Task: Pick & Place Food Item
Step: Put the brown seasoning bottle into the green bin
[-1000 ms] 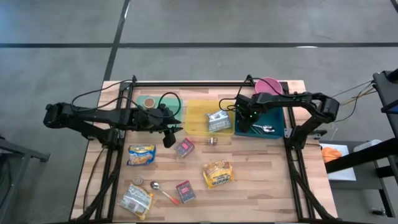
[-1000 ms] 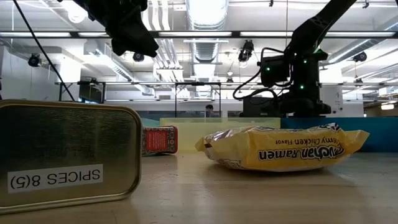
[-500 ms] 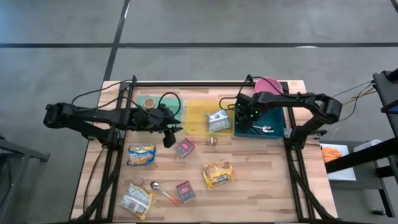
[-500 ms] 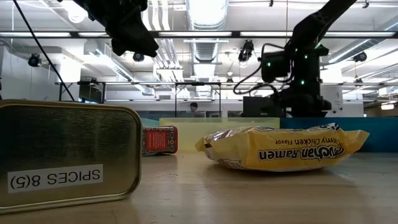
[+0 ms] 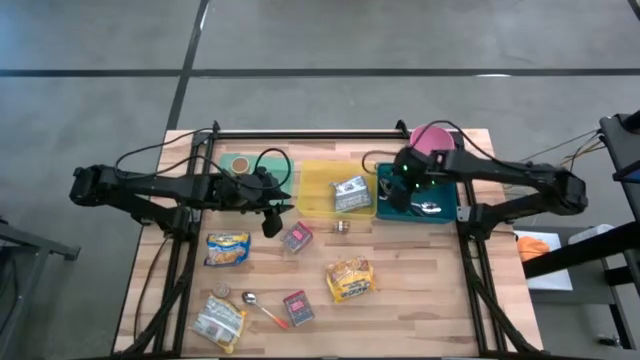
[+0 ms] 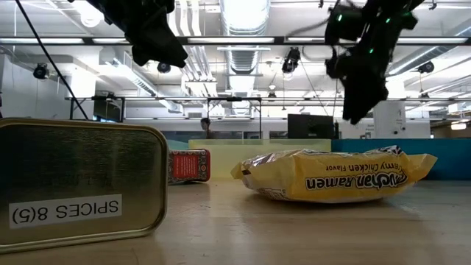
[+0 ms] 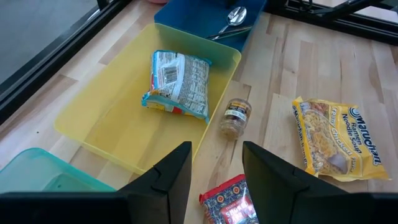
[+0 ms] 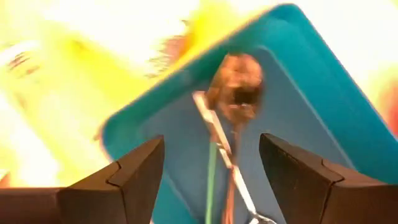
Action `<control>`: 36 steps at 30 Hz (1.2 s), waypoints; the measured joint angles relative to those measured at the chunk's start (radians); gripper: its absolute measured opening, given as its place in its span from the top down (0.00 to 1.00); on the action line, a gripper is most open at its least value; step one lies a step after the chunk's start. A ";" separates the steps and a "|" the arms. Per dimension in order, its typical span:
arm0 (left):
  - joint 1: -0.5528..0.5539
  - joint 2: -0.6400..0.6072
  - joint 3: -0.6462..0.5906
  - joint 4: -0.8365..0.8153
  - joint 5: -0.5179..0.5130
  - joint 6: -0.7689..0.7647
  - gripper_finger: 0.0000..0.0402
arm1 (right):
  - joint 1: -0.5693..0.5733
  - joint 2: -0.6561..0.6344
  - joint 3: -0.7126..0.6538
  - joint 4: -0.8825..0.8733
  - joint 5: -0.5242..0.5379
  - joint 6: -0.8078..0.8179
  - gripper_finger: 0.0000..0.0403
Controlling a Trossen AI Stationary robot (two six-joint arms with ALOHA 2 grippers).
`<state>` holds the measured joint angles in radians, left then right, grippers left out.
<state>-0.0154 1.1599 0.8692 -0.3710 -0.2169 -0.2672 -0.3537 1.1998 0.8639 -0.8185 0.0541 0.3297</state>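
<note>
right end effector [image 5: 392, 193] risen, released over blue tray [image 5: 445, 213]; left end effector [image 5: 268, 222] parted, empty; spoon [image 5: 428, 208] below

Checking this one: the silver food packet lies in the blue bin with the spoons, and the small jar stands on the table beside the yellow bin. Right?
Not quite. The silver food packet lies in the yellow bin, not the blue bin, as the high view shows. The spoons are in the blue bin, and the small jar is on the table beside the yellow bin.
</note>
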 joint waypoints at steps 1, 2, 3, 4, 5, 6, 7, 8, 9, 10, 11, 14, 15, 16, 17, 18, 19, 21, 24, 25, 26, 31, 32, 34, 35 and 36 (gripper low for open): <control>0.000 0.000 0.000 0.000 0.000 0.000 0.63 | 0.037 -0.013 0.000 0.012 0.011 -0.017 0.35; 0.000 0.000 0.000 0.000 0.000 0.000 0.63 | 0.078 -0.021 0.000 0.033 0.027 -0.033 0.35; 0.000 0.000 0.000 0.000 0.000 0.000 0.63 | 0.124 -0.025 0.000 0.054 0.041 -0.053 0.35; 0.000 0.000 0.000 0.000 0.000 -0.001 0.63 | 0.171 -0.027 0.000 0.078 0.055 -0.072 0.35; 0.000 0.000 0.000 0.000 0.000 -0.004 0.63 | 0.219 -0.025 0.000 0.105 0.070 -0.090 0.35; 0.000 0.000 0.000 0.000 0.000 -0.020 0.63 | 0.265 -0.019 0.000 0.134 0.084 -0.108 0.35; 0.000 0.000 0.000 -0.001 0.001 -0.045 0.63 | 0.311 -0.013 0.000 0.157 0.091 -0.122 0.35; 0.000 0.000 0.000 -0.005 0.003 -0.076 0.63 | 0.354 -0.003 0.000 0.179 0.101 -0.135 0.35; 0.000 0.000 0.000 -0.012 0.008 -0.111 0.63 | 0.392 0.008 0.000 0.205 0.111 -0.148 0.35; 0.000 0.000 0.000 -0.021 0.012 -0.141 0.63 | 0.424 0.020 0.000 0.232 0.127 -0.152 0.36; 0.000 0.000 0.000 -0.034 0.019 -0.158 0.63 | 0.450 0.033 0.000 0.258 0.145 -0.153 0.36; 0.000 0.000 0.000 -0.090 0.032 -0.163 0.63 | 0.487 0.073 0.001 0.341 0.162 -0.153 0.36; 0.000 0.000 0.000 -0.115 0.034 -0.158 0.63 | 0.489 0.090 0.007 0.352 0.162 -0.148 0.36; 0.000 0.000 0.000 -0.137 0.033 -0.156 0.63 | 0.489 0.111 0.018 0.358 0.160 -0.142 0.36; 0.000 0.000 0.000 -0.155 0.034 -0.156 0.63 | 0.489 0.135 0.034 0.361 0.155 -0.138 0.36; 0.001 0.000 0.000 -0.169 0.034 -0.157 0.63 | 0.489 0.159 0.049 0.361 0.154 -0.137 0.36; 0.001 0.000 0.000 -0.175 0.034 -0.158 0.63 | 0.489 0.186 0.064 0.357 0.153 -0.144 0.36; 0.001 0.000 0.000 -0.176 0.034 -0.160 0.63 | 0.489 0.245 0.104 0.351 0.147 -0.172 0.36; 0.001 0.000 0.000 -0.174 0.034 -0.160 0.63 | 0.489 0.330 0.168 0.323 0.144 -0.223 0.36; 0.001 0.000 0.000 -0.174 0.034 -0.160 0.63 | 0.489 0.358 0.192 0.309 0.144 -0.233 0.36; 0.002 0.000 0.000 -0.173 0.034 -0.160 0.63 | 0.487 0.385 0.215 0.291 0.145 -0.240 0.36; 0.002 0.000 0.000 -0.172 0.034 -0.156 0.63 | 0.481 0.511 0.311 0.212 0.148 -0.282 0.36; 0.003 0.000 0.000 -0.172 0.034 -0.154 0.63 | 0.480 0.531 0.327 0.209 0.147 -0.292 0.36; 0.004 0.000 0.000 -0.173 0.034 -0.151 0.63 | 0.478 0.572 0.358 0.201 0.147 -0.315 0.36; 0.004 0.000 0.000 -0.172 0.033 -0.149 0.63 | 0.476 0.592 0.372 0.192 0.147 -0.326 0.36; 0.004 0.000 0.000 -0.173 0.034 -0.149 0.63 | 0.474 0.608 0.382 0.182 0.147 -0.331 0.36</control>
<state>-0.0116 1.1599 0.8696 -0.5438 -0.1833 -0.4164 0.1205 1.8082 1.2459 -0.6365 0.2012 -0.0010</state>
